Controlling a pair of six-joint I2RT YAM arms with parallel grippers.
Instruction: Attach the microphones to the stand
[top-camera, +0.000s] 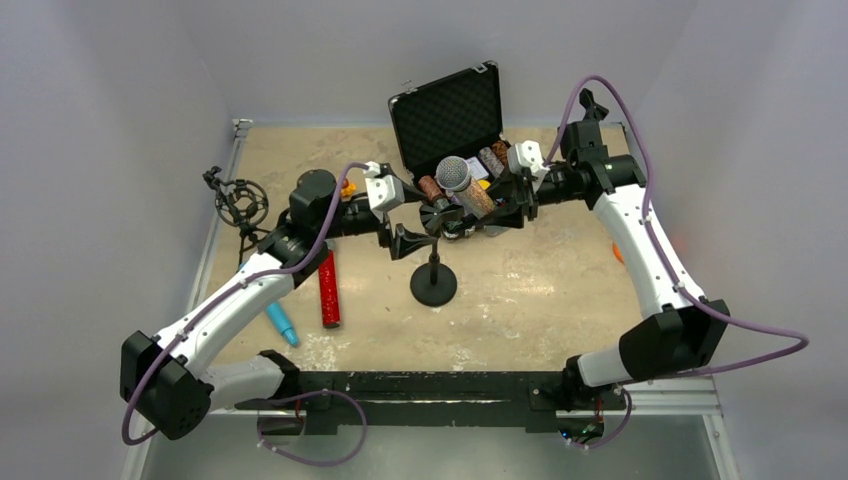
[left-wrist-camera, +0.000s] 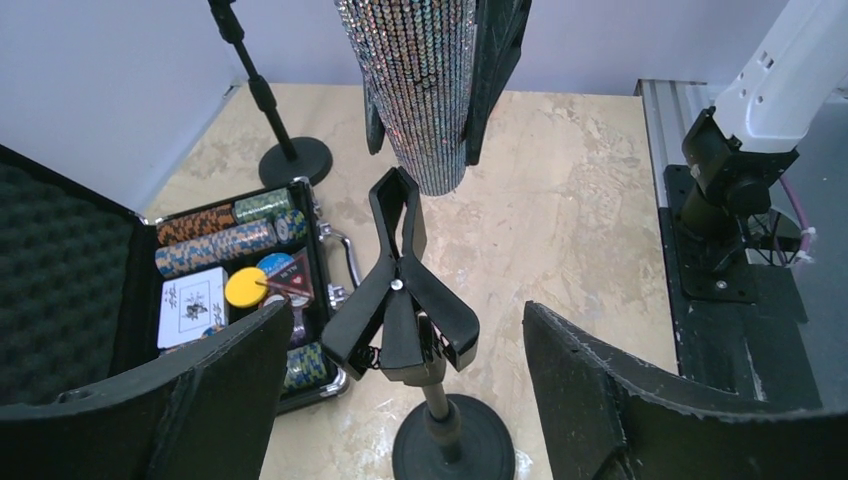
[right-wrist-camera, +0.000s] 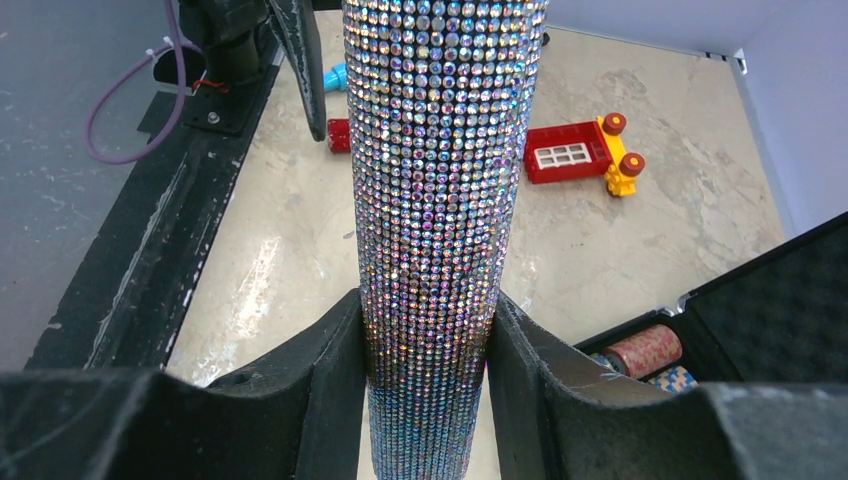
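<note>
**A:** Above the central stand (top-camera: 433, 285), what is gripping the silver glitter microphone (right-wrist-camera: 440, 200)?

**B:** The right gripper (right-wrist-camera: 425, 325) is clamping its handle; the left gripper (left-wrist-camera: 408, 380) is hanging open beside the clip (left-wrist-camera: 400, 290). Print on the card box (left-wrist-camera: 192, 305) is showing too small to read.

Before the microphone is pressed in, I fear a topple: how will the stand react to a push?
The stand looks stiff, a thin pole. Its small round base probably takes light nudges, but a sideways shove at the clip up top might tip it.

Silver sequinned microphone (right-wrist-camera: 440, 200), red glitter microphone (top-camera: 328, 290), light-blue microphone (top-camera: 283, 325), black stand (left-wrist-camera: 400, 300), mottled beige table (top-camera: 540, 290)
</note>
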